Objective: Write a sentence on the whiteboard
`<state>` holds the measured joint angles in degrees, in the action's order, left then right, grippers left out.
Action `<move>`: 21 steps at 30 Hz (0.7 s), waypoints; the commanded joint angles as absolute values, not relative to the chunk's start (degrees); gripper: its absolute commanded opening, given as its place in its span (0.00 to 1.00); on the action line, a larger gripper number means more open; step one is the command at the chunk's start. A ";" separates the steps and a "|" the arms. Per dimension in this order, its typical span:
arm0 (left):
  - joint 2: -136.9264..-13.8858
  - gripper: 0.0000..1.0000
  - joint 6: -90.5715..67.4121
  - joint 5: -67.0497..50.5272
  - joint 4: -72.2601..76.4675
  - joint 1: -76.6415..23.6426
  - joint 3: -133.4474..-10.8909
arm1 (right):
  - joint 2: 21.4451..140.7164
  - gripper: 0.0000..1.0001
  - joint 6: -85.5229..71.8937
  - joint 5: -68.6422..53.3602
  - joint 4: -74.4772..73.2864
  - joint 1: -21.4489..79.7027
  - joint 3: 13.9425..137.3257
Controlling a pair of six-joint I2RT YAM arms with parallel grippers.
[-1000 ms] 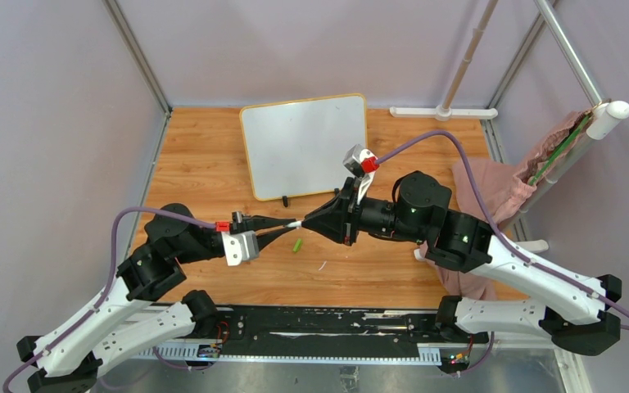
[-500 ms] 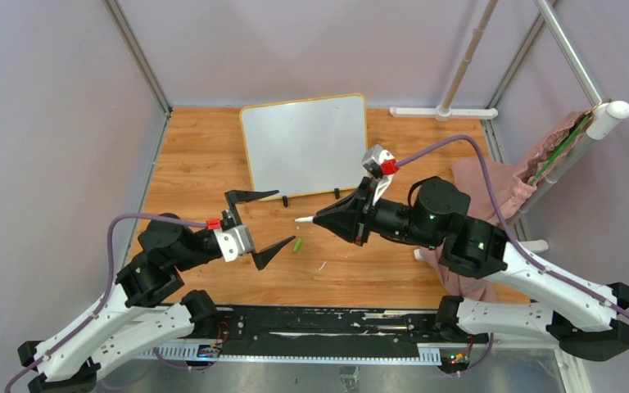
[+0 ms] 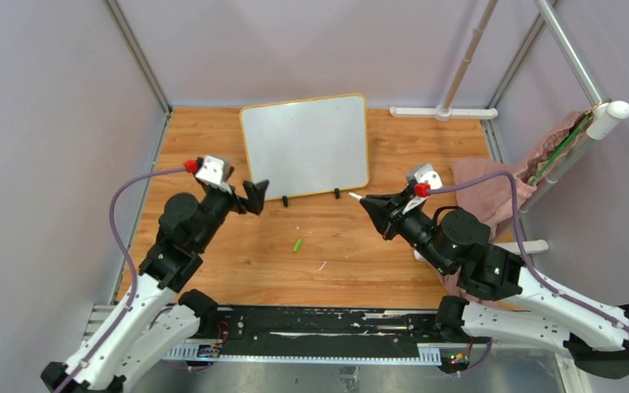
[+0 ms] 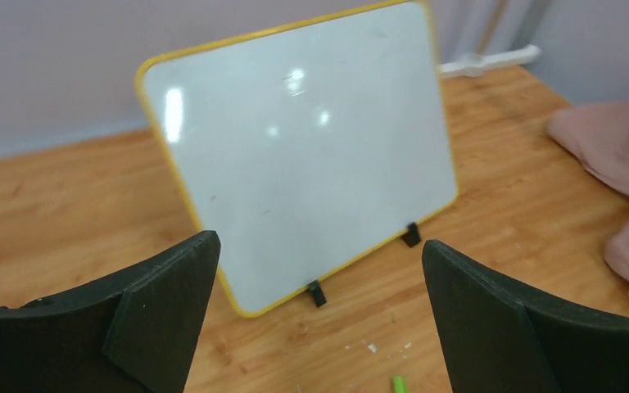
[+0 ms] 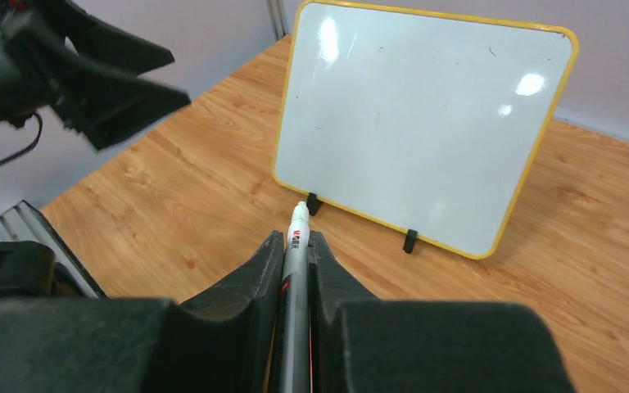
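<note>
The whiteboard (image 3: 303, 147) stands tilted on two black clip feet at the back of the wooden table, its white face blank; no sentence is in view on it. My left gripper (image 3: 255, 196) hovers open and empty just left of the board's near corner, and the left wrist view has the board (image 4: 303, 139) between its wide-apart fingers (image 4: 172, 295). My right gripper (image 3: 374, 206) is shut on a grey marker (image 5: 295, 278), whose bare white tip (image 3: 352, 196) points at the board's (image 5: 426, 115) lower edge. A green cap (image 3: 296, 244) lies on the table.
A pink cloth (image 3: 491, 184) is heaped at the table's right side, beside my right arm. A white stand base (image 3: 442, 113) sits behind the board's right corner. Small white specks (image 3: 322, 265) lie near the cap. Metal frame posts rise at the corners.
My left gripper opened, let go of the marker's end and swung back left toward the board. My right gripper pulled back to the right, still holding the marker. The cap stayed put.
</note>
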<state>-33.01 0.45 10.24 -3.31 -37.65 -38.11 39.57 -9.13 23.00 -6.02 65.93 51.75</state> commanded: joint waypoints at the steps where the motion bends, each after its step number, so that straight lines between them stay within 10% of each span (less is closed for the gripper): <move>1: -40.19 1.00 -26.18 -3.21 0.58 -19.74 -38.93 | 38.17 0.00 -6.00 27.08 -5.05 65.56 49.90; 10: -56.51 1.00 -61.09 -18.24 41.92 -0.36 -25.81 | 34.73 0.00 -5.91 22.55 -5.60 65.57 47.55; 21: -80.42 1.00 -60.15 -20.52 64.74 5.84 -26.32 | 31.54 0.00 -4.55 20.25 -5.35 65.56 46.52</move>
